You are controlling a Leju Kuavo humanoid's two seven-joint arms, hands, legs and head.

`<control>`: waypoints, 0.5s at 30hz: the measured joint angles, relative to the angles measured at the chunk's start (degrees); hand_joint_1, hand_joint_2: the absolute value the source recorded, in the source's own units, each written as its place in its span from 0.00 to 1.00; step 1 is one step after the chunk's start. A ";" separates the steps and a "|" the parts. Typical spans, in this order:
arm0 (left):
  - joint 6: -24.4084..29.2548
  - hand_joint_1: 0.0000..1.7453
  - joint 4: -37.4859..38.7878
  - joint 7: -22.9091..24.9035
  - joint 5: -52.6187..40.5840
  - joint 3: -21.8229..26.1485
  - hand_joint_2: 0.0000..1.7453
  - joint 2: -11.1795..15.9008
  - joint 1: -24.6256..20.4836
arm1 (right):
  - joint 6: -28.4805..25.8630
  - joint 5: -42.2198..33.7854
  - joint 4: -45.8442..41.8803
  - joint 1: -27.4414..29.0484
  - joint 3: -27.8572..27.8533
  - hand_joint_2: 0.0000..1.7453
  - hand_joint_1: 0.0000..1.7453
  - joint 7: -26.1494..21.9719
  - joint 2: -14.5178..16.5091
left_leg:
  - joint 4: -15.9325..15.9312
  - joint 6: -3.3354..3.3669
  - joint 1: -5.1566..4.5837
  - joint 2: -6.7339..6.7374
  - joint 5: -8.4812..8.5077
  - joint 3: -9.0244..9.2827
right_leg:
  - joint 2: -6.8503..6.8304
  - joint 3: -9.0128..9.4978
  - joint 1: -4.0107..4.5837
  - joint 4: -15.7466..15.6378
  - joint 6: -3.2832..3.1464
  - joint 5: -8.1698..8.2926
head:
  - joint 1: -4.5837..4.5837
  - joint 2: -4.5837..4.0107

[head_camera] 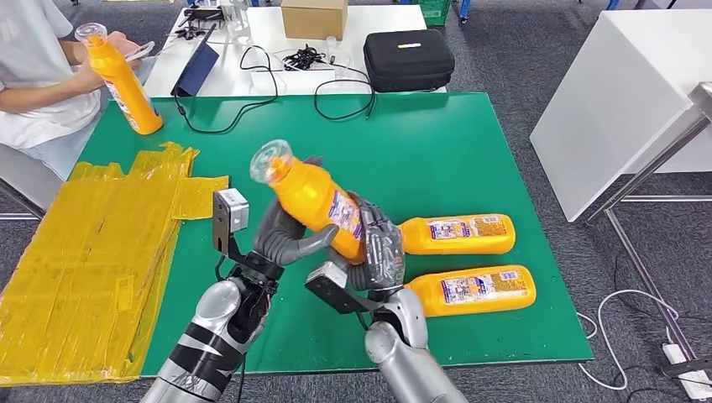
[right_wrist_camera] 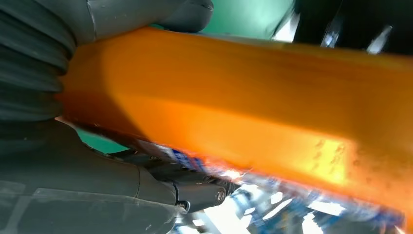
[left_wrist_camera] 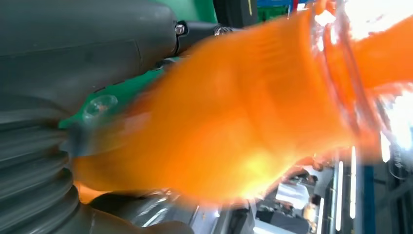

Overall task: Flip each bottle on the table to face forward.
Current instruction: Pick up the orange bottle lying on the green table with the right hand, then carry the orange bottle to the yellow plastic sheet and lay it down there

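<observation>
An orange bottle (head_camera: 315, 201) with a clear cap is lifted above the green table (head_camera: 470, 143), tilted with its cap up and to the left. My left hand (head_camera: 281, 235) grips it from the left and my right hand (head_camera: 378, 248) grips its lower body from the right. Up close the orange bottle (left_wrist_camera: 234, 122) lies against the left hand (left_wrist_camera: 63, 87). The same bottle (right_wrist_camera: 243, 112) runs between the thumb and fingers of my right hand (right_wrist_camera: 73, 146). Two more orange bottles (head_camera: 458, 234) (head_camera: 474, 290) lie on their sides to the right, labels up.
In front of a person at the far left, another orange bottle (head_camera: 124, 81) stands upright at the table's corner. Crumpled yellow sheeting (head_camera: 92, 252) covers the table's left side. A black case (head_camera: 407, 59), cables and a cardboard box (head_camera: 313, 17) sit on the white table behind.
</observation>
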 joint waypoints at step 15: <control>0.63 0.00 0.23 -1.31 1.60 4.31 1.00 0.80 1.67 | -0.42 6.90 6.79 -2.77 8.53 1.00 1.00 3.17 1.50 | 0.00 0.00 -0.01 0.02 0.00 -0.01 | 0.01 -0.05 -0.01 0.00 -0.01 -0.01 | 0.00 0.00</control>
